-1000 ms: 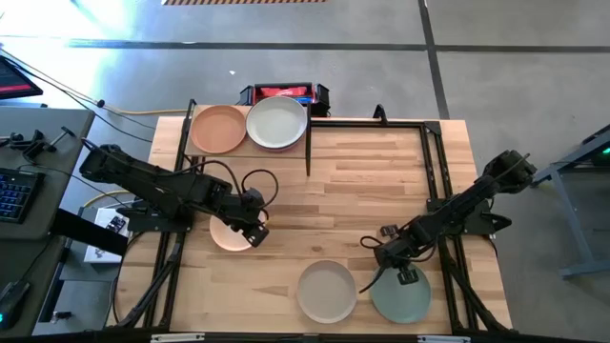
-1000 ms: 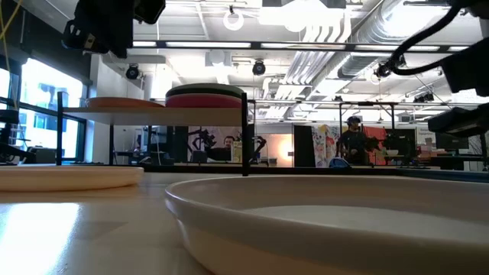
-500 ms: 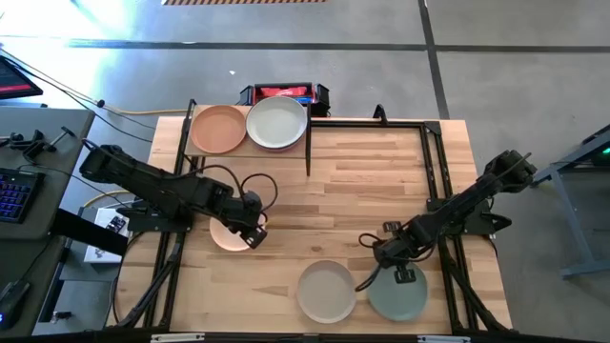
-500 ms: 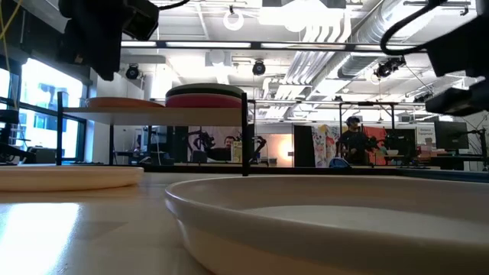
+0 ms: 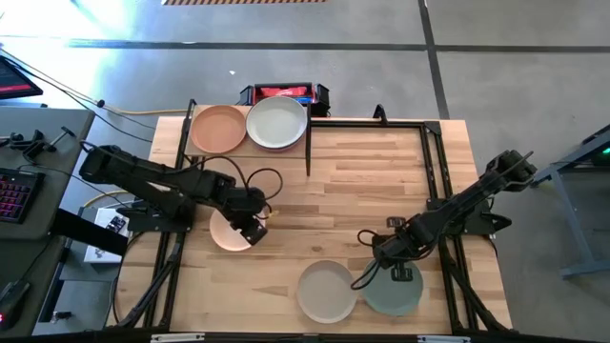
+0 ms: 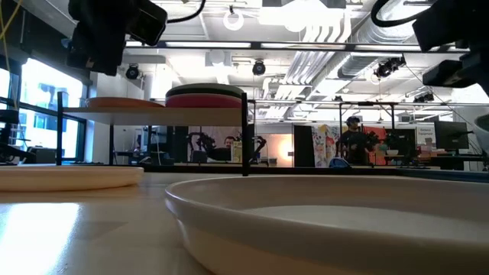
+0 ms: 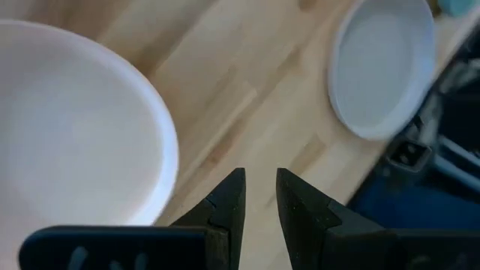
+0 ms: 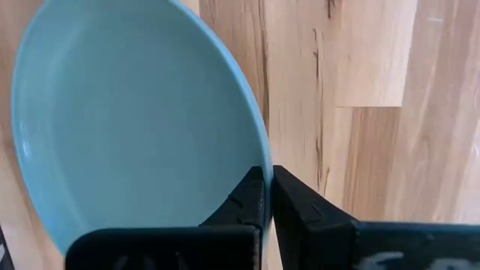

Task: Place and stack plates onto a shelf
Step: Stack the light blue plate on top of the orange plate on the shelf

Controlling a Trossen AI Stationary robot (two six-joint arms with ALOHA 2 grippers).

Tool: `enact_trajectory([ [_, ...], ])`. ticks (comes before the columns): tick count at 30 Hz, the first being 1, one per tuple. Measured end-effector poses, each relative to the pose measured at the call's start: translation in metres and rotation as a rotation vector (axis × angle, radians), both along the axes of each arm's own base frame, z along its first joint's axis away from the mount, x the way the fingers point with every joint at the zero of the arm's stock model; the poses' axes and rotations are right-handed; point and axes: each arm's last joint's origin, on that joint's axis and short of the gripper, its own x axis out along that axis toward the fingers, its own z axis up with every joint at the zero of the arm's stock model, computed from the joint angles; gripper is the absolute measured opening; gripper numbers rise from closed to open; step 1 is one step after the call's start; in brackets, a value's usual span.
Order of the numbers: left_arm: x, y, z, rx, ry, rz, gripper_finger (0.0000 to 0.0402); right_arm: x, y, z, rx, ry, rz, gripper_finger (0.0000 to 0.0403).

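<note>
Now the right gripper [image 8: 267, 177], jaws clamped on the sage green plate's [image 8: 127, 120] rim, lifts its edge off the table; the left gripper's [image 7: 259, 178] jaws stand narrowly apart beside the peach plate [image 7: 67, 135].

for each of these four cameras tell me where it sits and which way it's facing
High: overhead, straight down; both arms, shelf.
Low: tabletop height, level across; beige plate nearest, arms above.
Left wrist: down past left gripper at peach plate.
Right wrist: right gripper shut on green plate.
Shared: beige plate, high and low.

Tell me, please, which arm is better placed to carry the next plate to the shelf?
Right, probably: the right gripper is shut on the green plate's rim, while the left gripper hangs open beside the peach plate.
</note>
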Motion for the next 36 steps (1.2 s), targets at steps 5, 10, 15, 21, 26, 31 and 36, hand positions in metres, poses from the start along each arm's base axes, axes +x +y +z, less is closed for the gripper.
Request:
enact_trajectory([
  [5, 0.001, 0.004, 0.0, 0.024, -0.021, -0.06, 0.0054, 0.001, 0.001, 0.007, -0.002, 0.01, -0.027, 0.0],
  [10, 0.002, 0.012, 0.0, 0.052, -0.036, -0.082, 0.006, 0.004, 0.001, 0.015, -0.015, -0.011, -0.081, 0.0],
  [15, 0.003, 0.022, 0.0, 0.082, -0.055, -0.109, 0.0088, 0.005, 0.001, 0.025, -0.057, -0.025, -0.123, 0.0],
  [21, 0.009, 0.036, 0.002, 0.092, -0.11, -0.07, 0.0127, 0.009, -0.004, 0.039, -0.075, -0.026, -0.217, 0.0],
  [26, 0.021, 0.046, 0.01, 0.086, -0.244, 0.013, 0.0133, 0.023, -0.019, 0.053, -0.045, -0.057, -0.345, 0.0],
  [31, 0.033, 0.051, 0.02, 0.118, -0.393, 0.09, 0.0133, 0.036, -0.041, 0.067, -0.03, -0.087, -0.431, 0.0],
  [36, 0.039, 0.054, 0.025, 0.114, -0.47, 0.156, 0.0133, 0.048, -0.067, 0.079, -0.049, -0.134, -0.477, 0.0],
])
